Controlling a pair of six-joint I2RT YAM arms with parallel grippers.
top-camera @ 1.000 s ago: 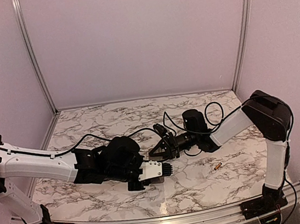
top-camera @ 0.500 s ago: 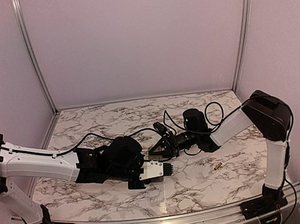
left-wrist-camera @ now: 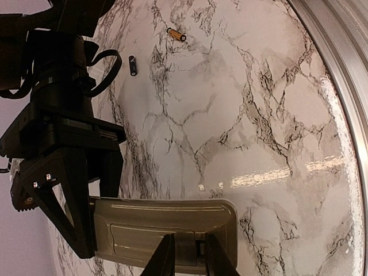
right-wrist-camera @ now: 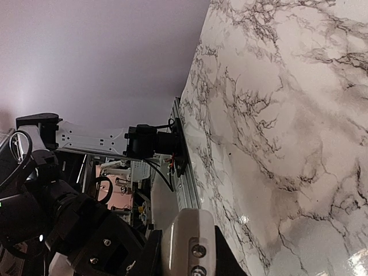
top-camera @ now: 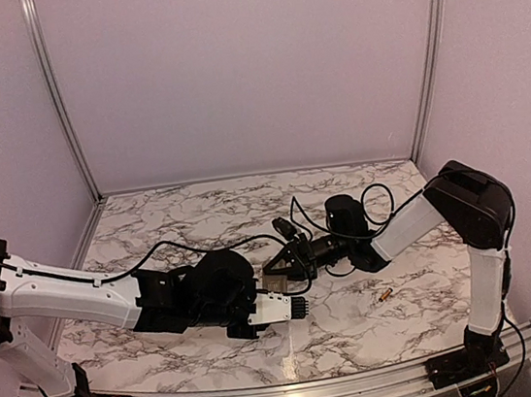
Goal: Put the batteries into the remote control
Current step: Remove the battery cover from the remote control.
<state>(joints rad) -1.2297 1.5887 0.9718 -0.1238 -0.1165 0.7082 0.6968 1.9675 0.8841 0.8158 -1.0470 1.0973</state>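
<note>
The remote control (top-camera: 278,305) hangs just above the marble table (top-camera: 199,217), held at one end. In the left wrist view its greyish back (left-wrist-camera: 144,221) faces the camera, and my left gripper (left-wrist-camera: 190,248) is part open, its fingertips over that back. My right gripper (top-camera: 281,271) comes in from the right and is shut on the remote's held end (right-wrist-camera: 185,241); it shows as the black jaws (left-wrist-camera: 86,198) in the left wrist view. Two batteries lie loose on the table. The gold one (left-wrist-camera: 176,34) (top-camera: 384,295) and the blackish one (left-wrist-camera: 133,65) are both apart from the grippers.
Black cables (top-camera: 373,194) loop over the table behind the right arm. Lilac walls with aluminium posts (top-camera: 57,99) close in the back and sides. An aluminium rail (top-camera: 291,391) runs along the near edge.
Both grippers, the right one still holding the remote, have shifted slightly toward the near edge. The batteries have not moved.
</note>
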